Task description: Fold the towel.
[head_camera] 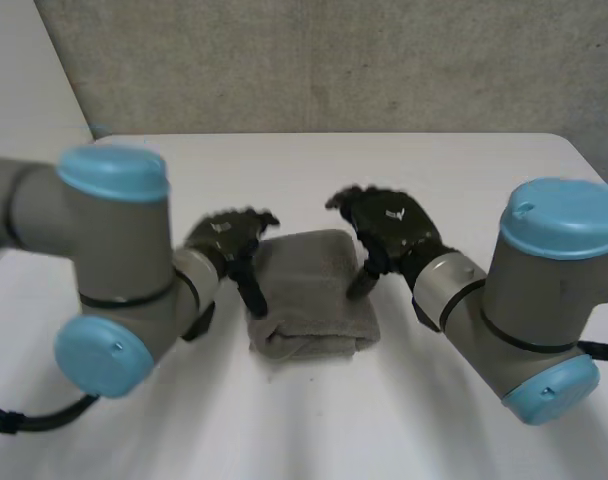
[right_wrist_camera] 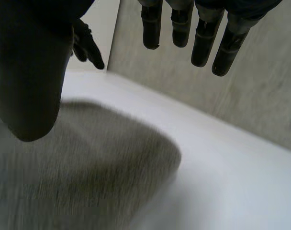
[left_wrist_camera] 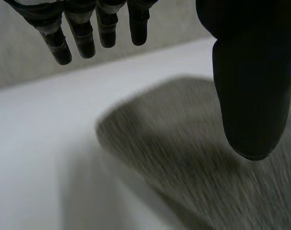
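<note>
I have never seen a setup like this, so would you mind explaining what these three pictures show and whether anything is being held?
This is a two-armed robot at a white table. The wide picture comes from a camera between and behind the arms, looking down. The other two come from cameras on the wrists, looking along each palm. Each arm ends in a black robot hand: the left robot hand and the right robot hand. A grey towel, folded into a small bundle, lies between them. Each thumb points down at a side edge of the towel, with the fingers straight and off it, so nothing is gripped.
</note>
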{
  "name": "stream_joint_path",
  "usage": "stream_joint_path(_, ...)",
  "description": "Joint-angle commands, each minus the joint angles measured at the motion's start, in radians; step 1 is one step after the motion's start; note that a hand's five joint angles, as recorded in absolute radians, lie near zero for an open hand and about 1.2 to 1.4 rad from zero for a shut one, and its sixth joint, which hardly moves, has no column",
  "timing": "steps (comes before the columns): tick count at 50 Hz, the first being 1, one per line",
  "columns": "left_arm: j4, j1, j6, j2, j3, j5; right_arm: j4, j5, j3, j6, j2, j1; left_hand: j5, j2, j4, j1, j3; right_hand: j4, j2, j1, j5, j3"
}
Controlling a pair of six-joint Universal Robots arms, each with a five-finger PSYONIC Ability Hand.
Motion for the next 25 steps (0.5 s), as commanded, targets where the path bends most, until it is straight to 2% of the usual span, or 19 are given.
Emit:
stream_joint_path(1, 0.058, -0.03, 0.001, -0.084, -0.042, -0.074, 0.023, 0.011, -0.036, -0.14, 0.162, -0.002, -0.031, 0.01, 0.009, -0.001, 0.006, -0.085, -0.07, -0.063, -0.06, -0.072)
stream_joint_path(6, 0.057, -0.028, 0.001, -0.05, -0.025, -0.083, 0.031, 0.03, -0.063, -0.179, 0.168, 0.001, -0.031, 0.01, 0.009, -0.001, 0.006, -0.085, -0.07, -0.063, -0.06, -0.072)
stream_joint_path(9, 0.054, -0.027, 0.001, 0.026, -0.003, -0.083, 0.037, 0.076, -0.092, -0.176, 0.101, -0.005, -0.031, 0.01, 0.009, -0.001, 0.006, -0.085, -0.07, -0.063, -0.06, -0.072)
stream_joint_path(11, 0.048, -0.022, 0.001, 0.072, 0.006, -0.085, 0.041, 0.134, -0.113, -0.174, -0.011, -0.017, -0.031, 0.01, 0.009, -0.001, 0.006, -0.085, -0.07, -0.063, -0.06, -0.072)
stream_joint_path(14, 0.019, -0.008, 0.001, 0.173, 0.035, -0.085, 0.051, 0.163, -0.127, -0.174, -0.065, -0.031, -0.031, 0.01, 0.009, -0.001, 0.006, -0.085, -0.07, -0.063, -0.06, -0.072)
stream_joint_path(16, -0.007, 0.004, 0.001, 0.232, 0.057, -0.085, 0.101, 0.209, -0.162, -0.176, -0.161, -0.066, -0.031, 0.01, 0.009, -0.001, 0.006, -0.085, -0.07, -0.063, -0.06, -0.072)
stream_joint_path(18, -0.069, 0.053, 0.0, 0.33, 0.102, -0.085, 0.138, 0.221, -0.185, -0.176, -0.202, -0.081, -0.031, 0.01, 0.009, -0.001, 0.006, -0.085, -0.07, -0.063, -0.06, -0.072)
stream_joint_path(19, -0.069, 0.053, 0.0, 0.33, 0.103, -0.085, 0.179, 0.229, -0.208, -0.176, -0.236, -0.098, -0.031, 0.01, 0.009, -0.001, 0.006, -0.085, -0.07, -0.063, -0.06, -0.072)
stream_joint_path(21, -0.131, 0.125, -0.002, 0.397, 0.147, -0.083, 0.224, 0.231, -0.231, -0.173, -0.261, -0.118, -0.031, 0.01, 0.009, -0.001, 0.006, -0.085, -0.07, -0.063, -0.06, -0.072)
stream_joint_path(25, -0.193, 0.18, 0.0, 0.44, 0.182, -0.082, 0.305, 0.226, -0.265, -0.171, -0.295, -0.164, -0.028, 0.013, 0.012, 0.002, 0.009, -0.085, -0.07, -0.063, -0.06, -0.072)
